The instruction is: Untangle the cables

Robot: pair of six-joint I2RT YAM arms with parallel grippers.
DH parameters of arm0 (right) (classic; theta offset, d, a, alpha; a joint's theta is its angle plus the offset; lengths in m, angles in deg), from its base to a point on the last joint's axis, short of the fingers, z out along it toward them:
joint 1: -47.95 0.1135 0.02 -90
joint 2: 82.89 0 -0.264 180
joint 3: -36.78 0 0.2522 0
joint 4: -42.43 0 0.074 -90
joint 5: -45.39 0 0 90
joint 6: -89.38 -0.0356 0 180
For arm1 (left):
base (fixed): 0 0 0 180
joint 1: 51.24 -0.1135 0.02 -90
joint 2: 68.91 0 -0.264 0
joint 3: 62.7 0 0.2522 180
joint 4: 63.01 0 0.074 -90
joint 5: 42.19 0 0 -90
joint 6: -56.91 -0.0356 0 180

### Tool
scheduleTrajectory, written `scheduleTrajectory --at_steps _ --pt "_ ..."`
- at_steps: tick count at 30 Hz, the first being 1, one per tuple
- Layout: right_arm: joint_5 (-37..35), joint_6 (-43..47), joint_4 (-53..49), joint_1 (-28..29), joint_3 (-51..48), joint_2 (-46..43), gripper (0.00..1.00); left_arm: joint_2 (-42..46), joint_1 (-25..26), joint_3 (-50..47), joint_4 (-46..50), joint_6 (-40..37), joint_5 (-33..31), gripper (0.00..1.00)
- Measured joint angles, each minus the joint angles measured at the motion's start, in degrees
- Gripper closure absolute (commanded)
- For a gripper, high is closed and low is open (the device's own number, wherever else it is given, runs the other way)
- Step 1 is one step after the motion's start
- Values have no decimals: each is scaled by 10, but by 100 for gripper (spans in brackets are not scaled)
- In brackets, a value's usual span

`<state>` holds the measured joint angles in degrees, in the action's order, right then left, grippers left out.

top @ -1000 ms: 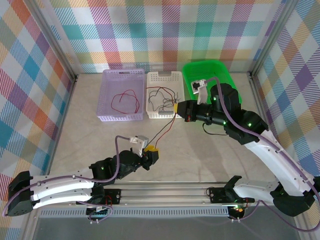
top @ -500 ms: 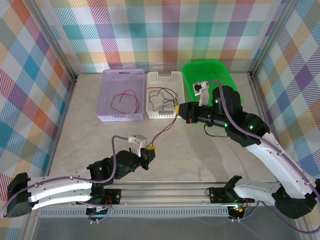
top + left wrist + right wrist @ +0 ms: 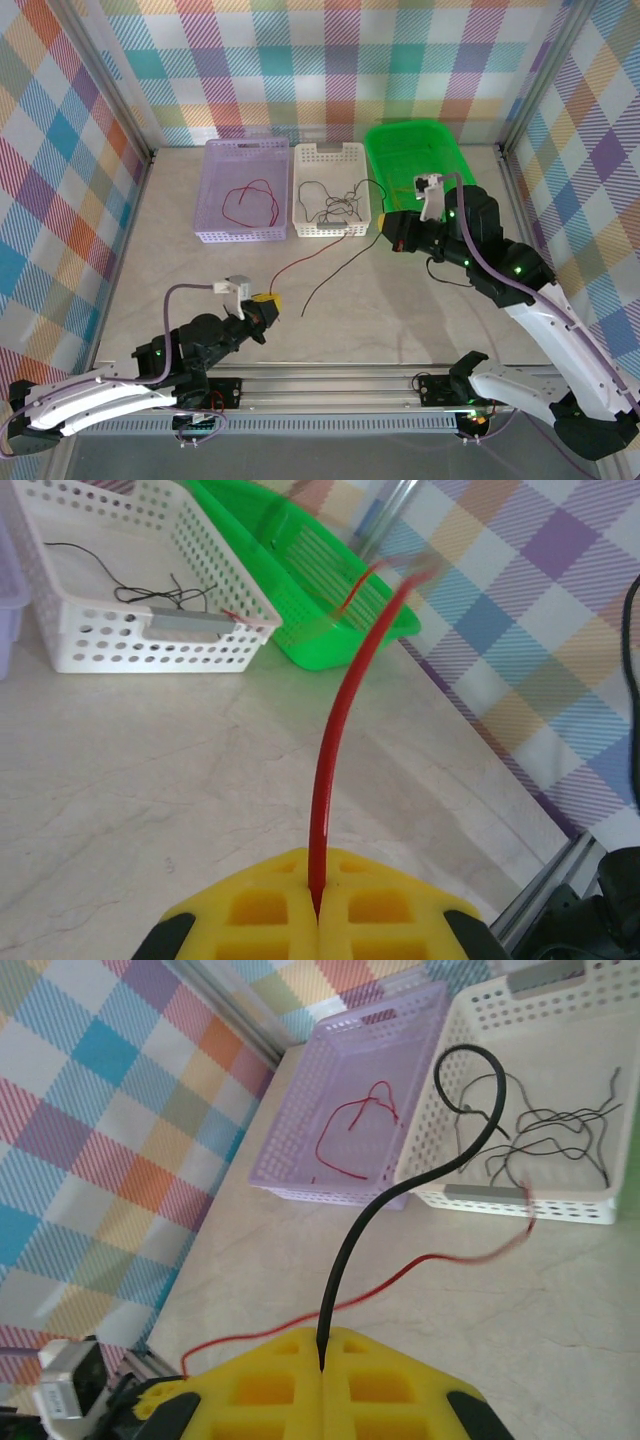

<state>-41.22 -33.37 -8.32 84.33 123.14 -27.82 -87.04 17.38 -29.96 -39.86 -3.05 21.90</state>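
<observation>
Left gripper (image 3: 264,302): clenched; in the left wrist view its yellow pads (image 3: 250,910) pinch one end of the red cable (image 3: 335,730).
Right gripper (image 3: 390,232): clenched as well; in the right wrist view it bites the black cable (image 3: 350,1240) partway along.
Red cable, place: it lies over the table (image 3: 180,250) in the middle of the top view, from the left gripper up and to the right, toward the lower right corner of the white basket (image 3: 325,231).
Red cable, long axis: diagonal, lower left to upper right.
Black cable (image 3: 335,268), long axis: almost the same diagonal, just beside the red one on its lower right; its free end points to the lower left.
Deciding relation: each gripper holds a different cable, so I judge that pulling apart along this diagonal separates the two.
Crossing: I cannot tell if they touch near the basket.
Other cables: thin dark ones inside the white basket, one red loop inside the purple basket (image 3: 240,236).
</observation>
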Motion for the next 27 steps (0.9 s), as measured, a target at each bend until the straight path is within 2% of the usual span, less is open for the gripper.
scheduleTrajectory --at_steps 8,15,21,27 --pt "-23 11 -20 -32 -37 -37 100 85 0 5 126 12 -43 100" --pt "-52 22 -45 -47 -55 -71 100 101 0 48 178 18 -57 100" --pt "-80 32 -56 -56 -123 -110 100 74 0 157 236 21 -55 100" --pt "-98 40 -60 -58 -164 -131 100 8 0 263 260 21 -55 100"
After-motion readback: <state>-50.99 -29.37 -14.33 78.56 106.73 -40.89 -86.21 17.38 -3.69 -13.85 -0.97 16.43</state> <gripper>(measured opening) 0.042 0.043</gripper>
